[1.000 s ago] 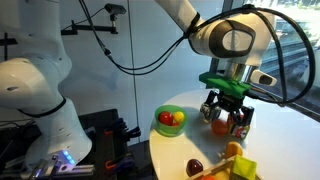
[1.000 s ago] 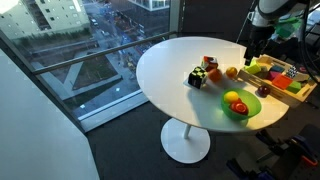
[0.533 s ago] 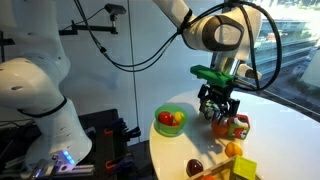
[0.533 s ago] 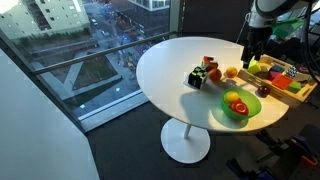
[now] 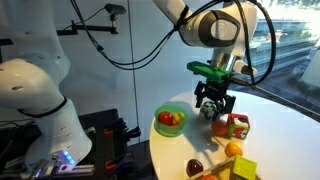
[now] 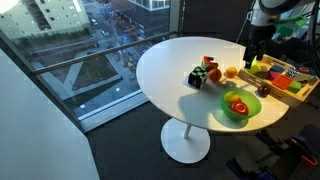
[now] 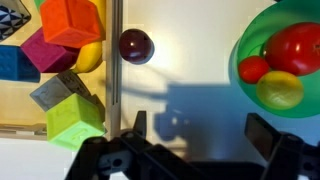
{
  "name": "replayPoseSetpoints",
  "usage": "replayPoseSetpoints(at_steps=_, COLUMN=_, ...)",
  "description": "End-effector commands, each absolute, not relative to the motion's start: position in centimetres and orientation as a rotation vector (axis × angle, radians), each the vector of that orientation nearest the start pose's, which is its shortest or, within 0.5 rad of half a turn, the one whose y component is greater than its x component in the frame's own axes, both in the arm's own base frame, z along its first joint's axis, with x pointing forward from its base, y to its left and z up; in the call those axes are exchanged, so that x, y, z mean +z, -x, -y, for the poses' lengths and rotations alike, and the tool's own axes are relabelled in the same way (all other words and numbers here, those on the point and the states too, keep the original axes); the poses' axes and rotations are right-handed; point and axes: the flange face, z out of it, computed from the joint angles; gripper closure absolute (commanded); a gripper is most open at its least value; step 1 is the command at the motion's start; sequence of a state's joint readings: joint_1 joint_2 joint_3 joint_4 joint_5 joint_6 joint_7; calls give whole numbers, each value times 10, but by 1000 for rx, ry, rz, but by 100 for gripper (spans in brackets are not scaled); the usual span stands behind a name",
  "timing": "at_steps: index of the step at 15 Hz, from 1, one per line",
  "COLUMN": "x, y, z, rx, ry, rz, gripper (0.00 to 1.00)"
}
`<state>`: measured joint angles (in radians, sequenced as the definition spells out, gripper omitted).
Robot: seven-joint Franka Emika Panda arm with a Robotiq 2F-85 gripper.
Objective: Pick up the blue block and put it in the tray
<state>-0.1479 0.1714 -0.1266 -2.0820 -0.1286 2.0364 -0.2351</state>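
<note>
My gripper point(image 7: 200, 130) is open, with only bare white table and its own shadow between the fingers. It hangs above the table point(image 6: 170, 70) between the block cluster and the tray point(image 6: 290, 90), seen in both exterior views point(image 5: 214, 105). The cluster holds a red block point(image 6: 213, 72) and a green-and-white cube point(image 6: 197, 77). I cannot pick out the blue block there for certain, but a blue block shows in the tray in the wrist view. The tray's wooden wall point(image 7: 113, 60) runs down the left of the wrist view, with several coloured blocks behind it.
A green bowl point(image 7: 285, 40) with a tomato point(image 7: 297, 45) and a lemon point(image 7: 281, 90) sits to the right in the wrist view. A dark plum point(image 7: 136, 45) lies next to the tray wall. An orange fruit point(image 6: 231, 72) rests near the cluster.
The gripper has risen and drifted away from the red block in an exterior view. It stays open. Nothing on the table has moved.
</note>
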Motion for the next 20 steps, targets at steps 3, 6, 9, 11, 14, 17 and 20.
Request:
replayPoseSetpoints(at_steps=3, x=351, y=-512, z=145, rx=352, ry=3162, rz=67, gripper=0)
replayPoseSetpoints(at_steps=6, x=363, y=-507, z=139, rx=278, ry=3138, rz=113, gripper=0)
replayPoseSetpoints(at_steps=9, x=374, y=-502, z=132, rx=209, ry=3108, rz=164, gripper=0)
replayPoseSetpoints(at_steps=11, x=380, y=-498, z=128, rx=155, ry=3089, rz=208, gripper=0)
replayPoseSetpoints(at_steps=14, x=388, y=-493, z=125, rx=70, ry=3102, rz=256, gripper=0)
replayPoseSetpoints(at_steps=17, x=395, y=-490, z=120, rx=2, ry=3133, rz=274, gripper=0)
replayPoseSetpoints(at_steps=20, x=400, y=-488, z=117, rx=-30, ry=3154, rz=284, gripper=0)
